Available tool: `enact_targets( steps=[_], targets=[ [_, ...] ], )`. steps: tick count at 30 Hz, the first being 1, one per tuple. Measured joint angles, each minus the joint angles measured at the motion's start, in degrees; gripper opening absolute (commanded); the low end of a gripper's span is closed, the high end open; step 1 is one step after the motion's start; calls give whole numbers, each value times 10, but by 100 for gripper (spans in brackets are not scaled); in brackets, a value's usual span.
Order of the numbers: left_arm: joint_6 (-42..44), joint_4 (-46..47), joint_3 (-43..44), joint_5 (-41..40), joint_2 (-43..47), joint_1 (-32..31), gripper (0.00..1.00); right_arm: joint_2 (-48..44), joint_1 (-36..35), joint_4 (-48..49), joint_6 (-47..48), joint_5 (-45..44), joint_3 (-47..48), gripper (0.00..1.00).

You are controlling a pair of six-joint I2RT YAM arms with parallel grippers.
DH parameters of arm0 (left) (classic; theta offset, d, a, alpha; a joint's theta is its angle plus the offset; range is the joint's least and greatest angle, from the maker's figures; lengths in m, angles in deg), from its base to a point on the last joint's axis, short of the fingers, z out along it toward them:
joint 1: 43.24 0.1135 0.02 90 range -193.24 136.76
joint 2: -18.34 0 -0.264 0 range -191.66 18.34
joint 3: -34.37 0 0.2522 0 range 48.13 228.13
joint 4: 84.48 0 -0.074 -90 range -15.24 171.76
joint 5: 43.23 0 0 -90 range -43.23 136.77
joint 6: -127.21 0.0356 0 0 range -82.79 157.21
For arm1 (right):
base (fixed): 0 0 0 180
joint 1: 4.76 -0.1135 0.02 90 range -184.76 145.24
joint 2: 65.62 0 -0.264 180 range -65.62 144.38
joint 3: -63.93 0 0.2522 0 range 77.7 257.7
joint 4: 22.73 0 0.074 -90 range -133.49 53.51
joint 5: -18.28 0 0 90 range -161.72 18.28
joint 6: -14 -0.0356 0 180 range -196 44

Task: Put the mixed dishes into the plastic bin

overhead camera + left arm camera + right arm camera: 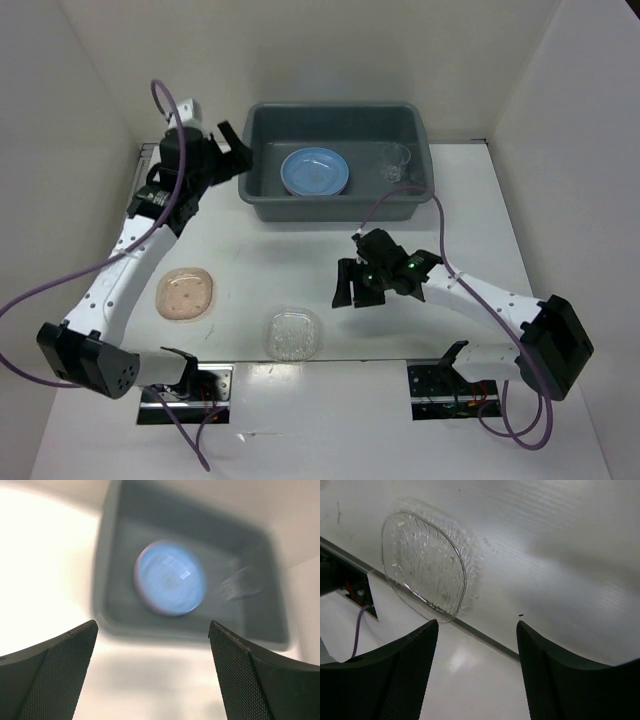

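White desk (480,200): task partly done.
Plastic bin (330,210) holds blue plate (315,171), clear cup (395,160); peach plate (187,294), clear dish (292,333) outstanding. Left gripper (236,150), right gripper (358,290) spread, empty.

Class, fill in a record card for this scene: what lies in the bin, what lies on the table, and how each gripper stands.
Inside the plastic bin: blue plate, clear cup
On the table: peach plate, clear textured dish
Left gripper: open, empty, beside the bin's left end
Right gripper: open, empty, above bare table, right of the clear textured dish
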Motion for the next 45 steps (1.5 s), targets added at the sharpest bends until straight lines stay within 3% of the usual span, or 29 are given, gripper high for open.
enact_targets(
  steps=[5, 8, 18, 26, 34, 38, 41, 42, 45],
  targets=[
    [-32, -11, -144, 14, -22, 31, 99, 41, -28, 40, 0, 38, -23, 69],
    [-44, -36, -191, 22, -23, 31, 99, 62, -32, 64, 0, 56, -31, 63],
    [-46, -13, -194, 24, 11, 32, 100, 152, -33, 120, 9, 72, -30, 44],
    [-46, -13, -196, 21, 33, 41, 100, 176, -33, 159, 4, 81, -30, 44],
    [-45, -15, -206, 18, 33, 44, 100, 210, -37, 184, 0, 91, -14, 36],
    [-43, -15, -208, 18, 39, 47, 100, 237, -51, 192, -3, 98, -11, 26],
    [-42, -17, -213, 16, 49, 49, 100, 247, -59, 195, -4, 100, -4, 13],
    [-42, -17, -214, 16, 51, 49, 100, 250, -61, 195, -5, 100, -1, 3],
    [-41, -17, -215, 16, 57, 49, 100, 251, -66, 186, -4, 93, 11, 0]
  ],
)
